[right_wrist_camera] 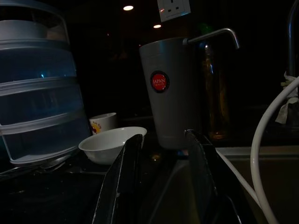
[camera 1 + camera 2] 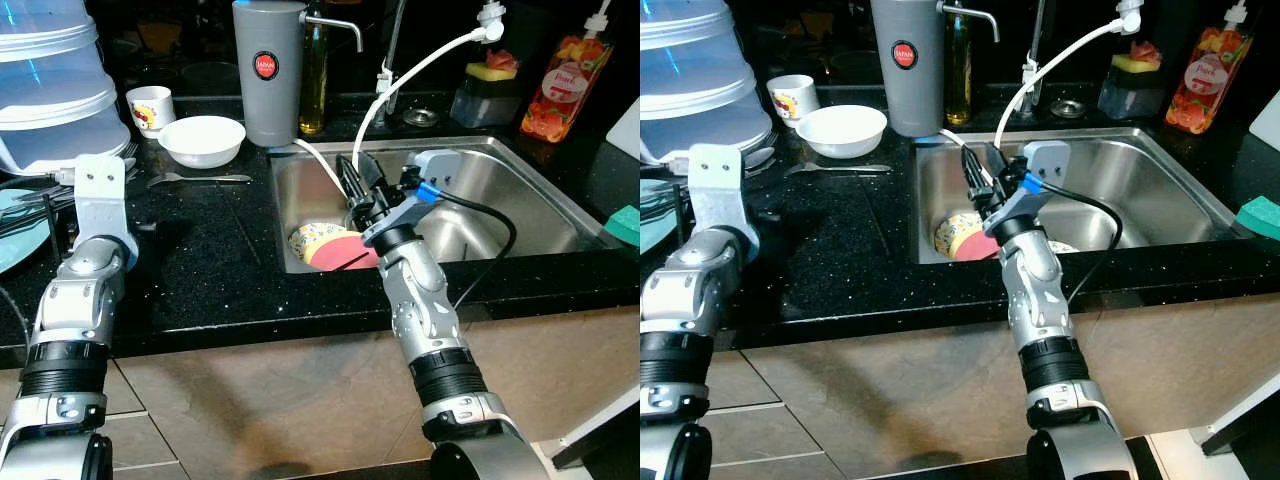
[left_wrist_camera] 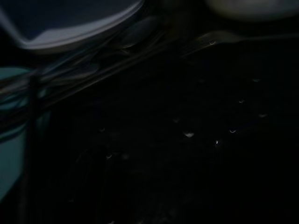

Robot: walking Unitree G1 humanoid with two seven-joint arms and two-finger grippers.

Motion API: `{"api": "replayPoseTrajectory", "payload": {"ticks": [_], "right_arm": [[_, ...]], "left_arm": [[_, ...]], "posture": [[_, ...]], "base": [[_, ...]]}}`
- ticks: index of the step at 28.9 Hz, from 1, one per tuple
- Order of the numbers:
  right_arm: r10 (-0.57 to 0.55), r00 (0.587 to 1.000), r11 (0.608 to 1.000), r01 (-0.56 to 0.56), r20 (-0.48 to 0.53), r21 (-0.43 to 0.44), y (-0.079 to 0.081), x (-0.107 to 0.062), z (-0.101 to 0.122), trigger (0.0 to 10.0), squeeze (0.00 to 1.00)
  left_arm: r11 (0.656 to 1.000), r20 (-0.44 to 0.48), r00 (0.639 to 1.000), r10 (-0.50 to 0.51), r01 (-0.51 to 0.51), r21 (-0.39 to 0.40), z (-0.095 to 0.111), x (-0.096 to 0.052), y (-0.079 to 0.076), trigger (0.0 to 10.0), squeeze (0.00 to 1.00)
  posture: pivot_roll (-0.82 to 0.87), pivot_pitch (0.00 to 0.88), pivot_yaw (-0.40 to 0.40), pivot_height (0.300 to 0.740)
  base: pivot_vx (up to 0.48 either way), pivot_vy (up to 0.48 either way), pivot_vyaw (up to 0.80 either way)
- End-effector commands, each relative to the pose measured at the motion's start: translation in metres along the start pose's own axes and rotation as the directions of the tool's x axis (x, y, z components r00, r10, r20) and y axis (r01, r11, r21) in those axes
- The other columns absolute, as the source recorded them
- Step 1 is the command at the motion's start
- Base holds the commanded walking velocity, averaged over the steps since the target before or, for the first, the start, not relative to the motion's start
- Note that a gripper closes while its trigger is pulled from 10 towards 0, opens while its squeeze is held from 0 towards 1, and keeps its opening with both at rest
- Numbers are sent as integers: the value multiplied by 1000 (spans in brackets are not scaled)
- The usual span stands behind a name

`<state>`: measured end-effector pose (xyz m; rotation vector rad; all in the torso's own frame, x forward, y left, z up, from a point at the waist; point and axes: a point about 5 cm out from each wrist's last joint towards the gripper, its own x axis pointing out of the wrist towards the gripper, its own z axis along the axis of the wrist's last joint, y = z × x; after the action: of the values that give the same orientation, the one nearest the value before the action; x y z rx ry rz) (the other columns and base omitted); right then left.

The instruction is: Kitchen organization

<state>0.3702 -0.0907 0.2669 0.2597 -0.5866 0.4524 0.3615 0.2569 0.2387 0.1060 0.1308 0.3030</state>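
Above the steel sink [image 2: 520,190] in black countertop [image 2: 200,260], right hand [image 2: 352,178] spread, empty.

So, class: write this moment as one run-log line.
right gripper: open, empty, over sink | left gripper: over counter by cutlery | dishes: in sink | bowl: on counter

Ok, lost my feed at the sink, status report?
Right gripper jaws open, empty, over the sink. Left arm moving over the counter. Pink and patterned dishes in the basin. White hose beside the gripper.
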Motion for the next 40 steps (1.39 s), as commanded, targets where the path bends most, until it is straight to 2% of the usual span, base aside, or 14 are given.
{"api": "replayPoseTrajectory", "payload": {"ticks": [1, 7, 10, 12, 18, 24, 28, 35, 38, 40], "right_arm": [[12, 1000, 1000, -12, -1, 8, 1, -1, 1, 10000, 0], [14, 1000, 1000, -14, -5, 18, 1, -1, 2, 10000, 0], [13, 1000, 1000, -13, -6, 21, 1, -1, 2, 10000, 0], [12, 1000, 1000, -11, -10, 25, 0, -2, 2, 10000, 0], [12, 1000, 1000, -11, -15, 28, -1, -2, 2, 10000, 0], [15, 1000, 999, -15, -18, 28, -1, -2, 1, 10000, 0], [14, 1000, 1000, -13, -18, 27, -1, -2, 2, 10000, 0], [11, 1000, 1000, -11, -21, 28, -2, -2, 2, 10000, 0], [12, 1000, 1000, -11, -22, 27, -2, -2, 2, 10000, 0], [14, 1000, 1000, -14, -23, 26, -2, -2, 2, 10000, 0]], "left_arm": [[999, -55, 997, 50, -49, 5, -5, -1, 8, 10000, 20], [995, -83, 992, 96, -99, -28, -4, -3, 11, 10000, 24], [989, -63, 989, 136, -139, -47, 0, -4, 15, 10000, 27], [974, -30, 977, 210, -211, -80, 6, -7, 22, 10000, 24], [956, -11, 963, 269, -268, -118, 10, -11, 30, 10000, 24], [958, -39, 967, 254, -256, -130, 4, -11, 28, 10000, 20], [964, -5, 968, 250, -249, -98, 7, -13, 26, 10000, 16], [953, -5, 959, 284, -283, -108, 9, -15, 31, 10000, 16], [953, -37, 960, 276, -279, -121, 3, -15, 31, 10000, 16], [951, -93, 962, 255, -267, -155, -8, -14, 29, 10000, 16]], "posture": [[57, 128, -22, 740], [57, 129, -19, 740], [57, 130, -18, 740], [59, 131, -17, 740], [60, 131, -16, 740], [61, 131, -15, 740], [60, 132, -13, 740], [61, 131, -11, 740], [61, 131, -11, 740], [61, 131, -11, 740]], "base": [[0, 0, 0], [0, 0, 0], [0, 0, 0], [0, 0, 0], [0, 0, 0], [0, 0, 0], [0, 0, 0], [0, 0, 0], [0, 0, 0], [0, 0, 0]]}}
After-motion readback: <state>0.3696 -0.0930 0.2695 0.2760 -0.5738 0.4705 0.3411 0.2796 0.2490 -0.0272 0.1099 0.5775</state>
